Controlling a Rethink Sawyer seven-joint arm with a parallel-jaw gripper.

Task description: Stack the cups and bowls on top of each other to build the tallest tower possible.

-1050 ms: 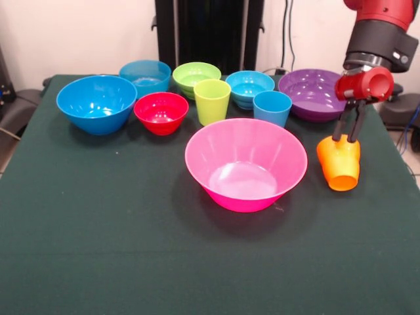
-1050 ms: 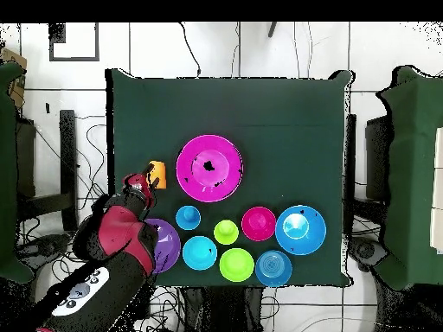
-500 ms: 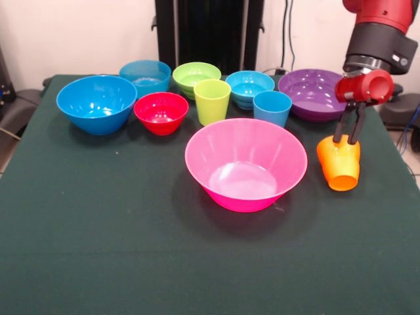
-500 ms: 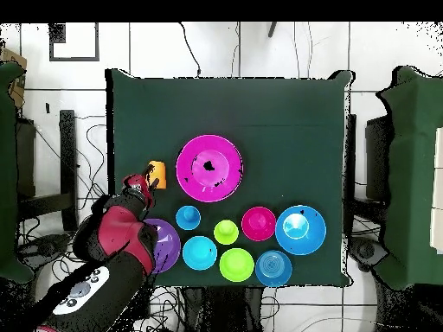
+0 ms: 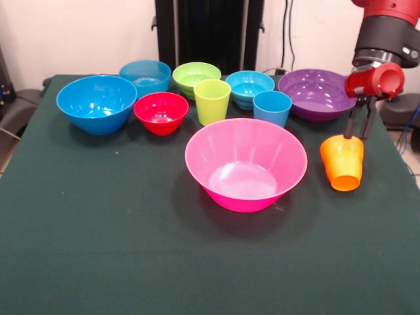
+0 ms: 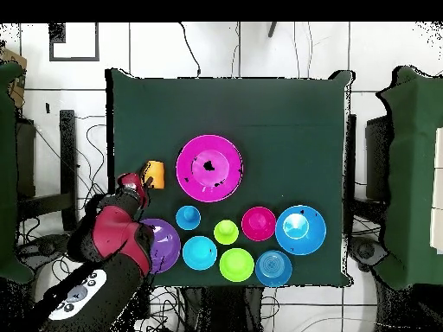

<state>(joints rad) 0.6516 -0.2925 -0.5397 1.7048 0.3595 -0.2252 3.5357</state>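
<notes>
My gripper (image 5: pixel 356 135) hangs at the right side of the table, its two thin fingers open at the upper rim of the orange cup (image 5: pixel 342 164), which tilts with its narrow end toward the front. From above, the orange cup (image 6: pixel 155 173) lies just left of the huge pink bowl (image 6: pixel 209 168), with the gripper (image 6: pixel 141 183) beside it. The pink bowl (image 5: pixel 245 163) stands empty in the middle. Behind it stand the lime green cup (image 5: pixel 212 101) and the light blue cup (image 5: pixel 272 107). No tower stands.
Along the back are the large blue bowl (image 5: pixel 96 103), red bowl (image 5: pixel 161 111), a small blue bowl (image 5: pixel 145 75), lime green bowl (image 5: pixel 196 75), cyan bowl (image 5: pixel 249 86) and purple bowl (image 5: pixel 317 93). The arm (image 6: pixel 108 251) covers part of the purple bowl from above.
The gripper has shifted a little to the right in the front view, and the orange cup has moved with it. The other cups and bowls have stayed put.
</notes>
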